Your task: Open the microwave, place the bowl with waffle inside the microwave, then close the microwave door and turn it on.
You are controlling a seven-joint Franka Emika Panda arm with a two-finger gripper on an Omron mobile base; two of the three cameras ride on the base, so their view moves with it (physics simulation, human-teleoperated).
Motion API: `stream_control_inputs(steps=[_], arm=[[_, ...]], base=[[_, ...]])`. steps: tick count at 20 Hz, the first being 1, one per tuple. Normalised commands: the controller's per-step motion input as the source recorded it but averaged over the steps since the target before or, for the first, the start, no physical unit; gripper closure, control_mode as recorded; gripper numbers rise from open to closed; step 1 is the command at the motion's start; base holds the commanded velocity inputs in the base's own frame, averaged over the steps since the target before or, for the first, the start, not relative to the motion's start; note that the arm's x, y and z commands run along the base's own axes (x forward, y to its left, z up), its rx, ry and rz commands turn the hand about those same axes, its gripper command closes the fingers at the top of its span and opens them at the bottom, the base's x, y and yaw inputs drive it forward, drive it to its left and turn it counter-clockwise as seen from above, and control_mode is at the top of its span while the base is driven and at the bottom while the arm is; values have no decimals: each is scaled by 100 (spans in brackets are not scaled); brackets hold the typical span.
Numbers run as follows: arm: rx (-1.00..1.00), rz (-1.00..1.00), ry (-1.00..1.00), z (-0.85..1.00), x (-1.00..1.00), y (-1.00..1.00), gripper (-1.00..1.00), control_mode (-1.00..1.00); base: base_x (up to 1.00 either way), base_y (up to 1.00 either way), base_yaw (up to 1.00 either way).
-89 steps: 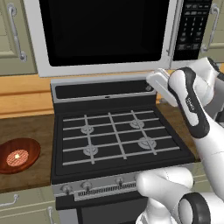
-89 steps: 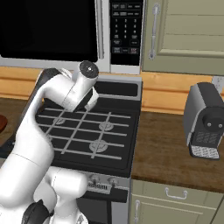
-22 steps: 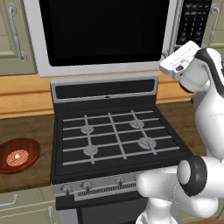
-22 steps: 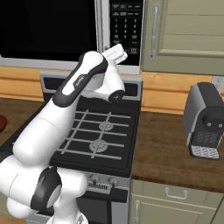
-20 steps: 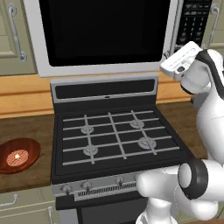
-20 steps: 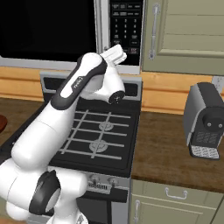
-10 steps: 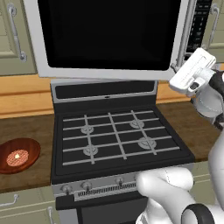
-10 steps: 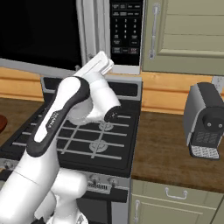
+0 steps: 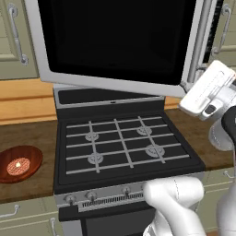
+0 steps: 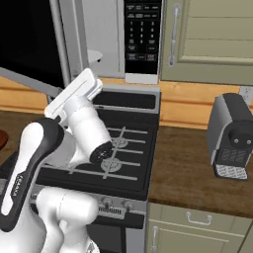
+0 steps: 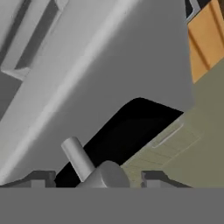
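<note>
The microwave door point(image 9: 115, 41) stands swung out over the stove, its black glass facing me in the left base view. Past its edge, the right base view shows the microwave's point(image 10: 143, 37) grey inside with the white turntable point(image 10: 94, 55). My gripper point(image 11: 97, 178) is at the door's lower handle end. Its fingertips point(image 11: 41, 178) stand wide apart, open, with gaps on both sides of the silver bar handle point(image 11: 78, 156) between them. My white hand point(image 9: 206, 90) sits just off the door's right corner. The reddish-brown bowl point(image 9: 18, 163) with the waffle point(image 9: 17, 166) rests on the counter left of the stove.
The black gas stove point(image 9: 122, 147) lies under the open door. A grey coffee machine point(image 10: 232, 136) stands on the counter at the right. Beige cabinet doors point(image 10: 207, 34) flank the microwave. The open door overhangs the stove's back half.
The door has swung well out from nearly shut. My hand came back toward the base with it, and the jaws have widened around the handle.
</note>
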Motion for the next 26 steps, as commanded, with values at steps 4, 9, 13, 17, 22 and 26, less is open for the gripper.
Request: stream_control_inputs(steps=[4, 9, 13, 17, 22, 26], arm=[[-9, 19, -9, -12, -100, -100, -100, -100], [-22, 23, -3, -12, -91, -100, -100, -100], [-14, 36, -10, -2, 58, -73, -100, -100], [-7, 11, 14, -32, 100, -10, -100, -100], [-5, 19, 0, -2, 99, 62, -100, -100], [-8, 35, -4, 0, 70, 100, -100, -100]], base=[[0, 0, 0], [0, 0, 0], [0, 0, 0], [0, 0, 0], [0, 0, 0], [0, 0, 0]])
